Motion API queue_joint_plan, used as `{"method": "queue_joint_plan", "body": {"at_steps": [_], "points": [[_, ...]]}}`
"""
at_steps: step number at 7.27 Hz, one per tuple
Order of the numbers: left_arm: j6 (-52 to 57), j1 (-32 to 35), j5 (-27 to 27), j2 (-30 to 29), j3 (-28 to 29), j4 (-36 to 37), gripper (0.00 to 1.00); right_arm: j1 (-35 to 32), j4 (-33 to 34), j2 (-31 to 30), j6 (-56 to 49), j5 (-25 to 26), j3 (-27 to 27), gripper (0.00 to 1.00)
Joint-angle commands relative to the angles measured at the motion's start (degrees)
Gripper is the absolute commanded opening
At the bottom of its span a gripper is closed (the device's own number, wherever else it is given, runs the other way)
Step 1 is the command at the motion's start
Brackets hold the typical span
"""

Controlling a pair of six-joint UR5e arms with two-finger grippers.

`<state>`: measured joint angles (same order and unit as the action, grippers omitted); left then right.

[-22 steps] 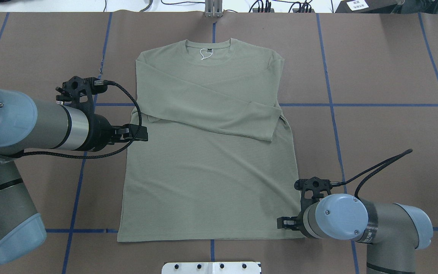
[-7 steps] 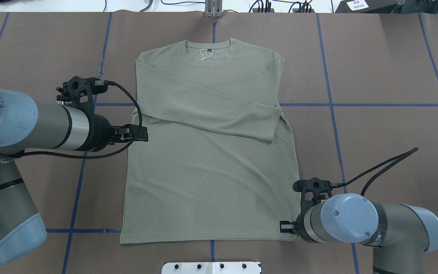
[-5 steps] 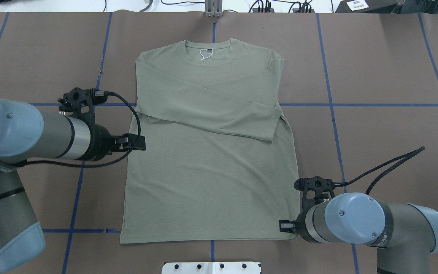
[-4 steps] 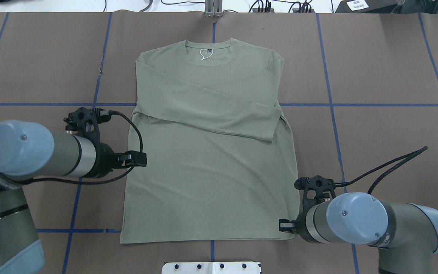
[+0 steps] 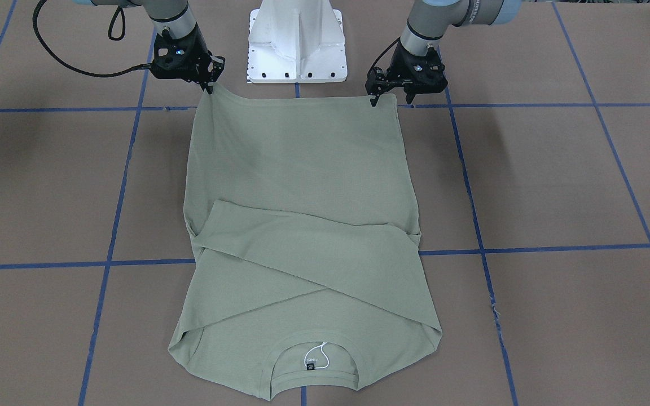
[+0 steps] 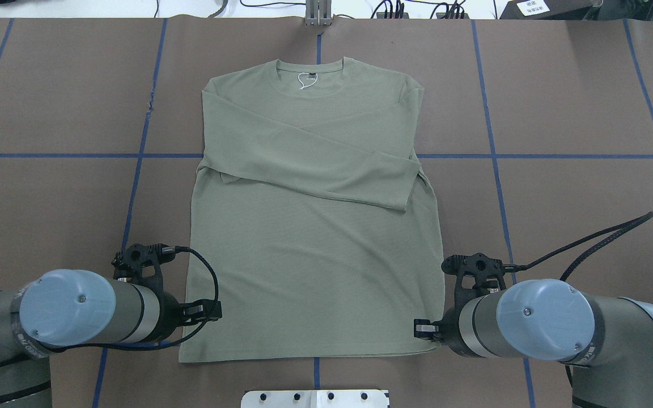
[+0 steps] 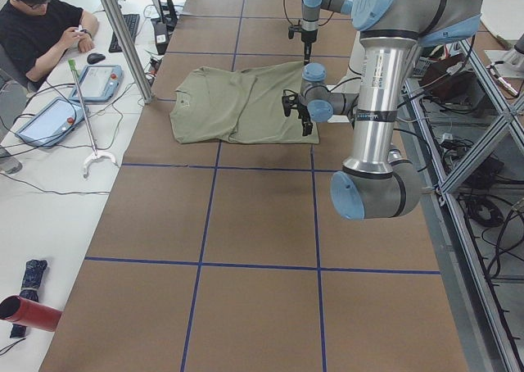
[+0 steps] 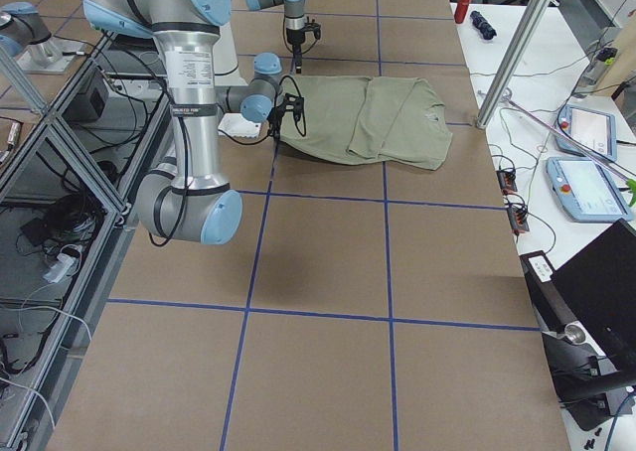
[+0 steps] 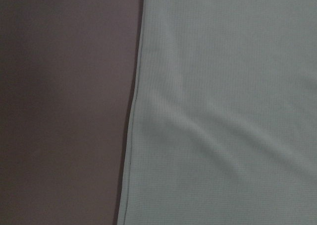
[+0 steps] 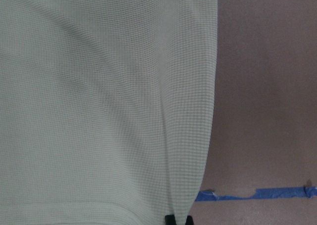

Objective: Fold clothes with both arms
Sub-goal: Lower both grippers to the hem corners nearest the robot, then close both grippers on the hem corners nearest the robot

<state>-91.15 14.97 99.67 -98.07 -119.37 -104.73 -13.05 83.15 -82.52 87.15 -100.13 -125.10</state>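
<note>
Left of the white base [image 6: 315,398], the left gripper [image 6: 206,311] hangs over the shirt's [image 6: 315,255] near hem corner; its jaws are parted. But for one lifted hem corner, the shirt lies flat on the table [image 6: 576,113] just beyond the base, hem toward it, collar away, sleeves crossed over the body. It looks light, soft and limp, likely to sag and drag, so the two hem corners seem the best holds. Right of the base, the right gripper [image 6: 423,329] sits at the other hem corner, its jaws closed on the cloth. The black neck label [image 5: 310,365] and white string tag [image 5: 321,354] show no readable writing.
</note>
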Motion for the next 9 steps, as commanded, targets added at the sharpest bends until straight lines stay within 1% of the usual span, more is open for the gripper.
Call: {"method": "queue_joint_plan", "body": {"at_steps": [1,2,4,6,7,9], "points": [[-2.8,-2.7,-1.1,0.7,0.9,0.0,0.96,-0.2,-0.1,0.4,0.1,0.0,-0.1,0.0],[-3.6,-3.9,-1.1,0.3,2.2,0.0,0.94,-0.3,-0.1,0.6,0.1,-0.1,-0.1,0.0],[-3.7,-4.0,-1.1,0.1,3.4,0.0,0.9,-0.5,-0.2,0.7,0.1,-0.1,-0.1,0.0],[-3.9,-3.9,-1.1,0.4,3.4,0.1,0.83,-0.6,-0.2,0.7,0.1,-0.1,-0.1,0.0],[-3.9,-3.9,-1.1,0.7,3.4,0.2,0.82,-0.7,-0.2,0.7,0.1,-0.1,-0.1,0.0],[-3.9,-3.9,-1.1,0.8,3.4,0.2,0.72,-0.8,-0.2,0.7,0.1,-0.1,0.0,0.0]]}}
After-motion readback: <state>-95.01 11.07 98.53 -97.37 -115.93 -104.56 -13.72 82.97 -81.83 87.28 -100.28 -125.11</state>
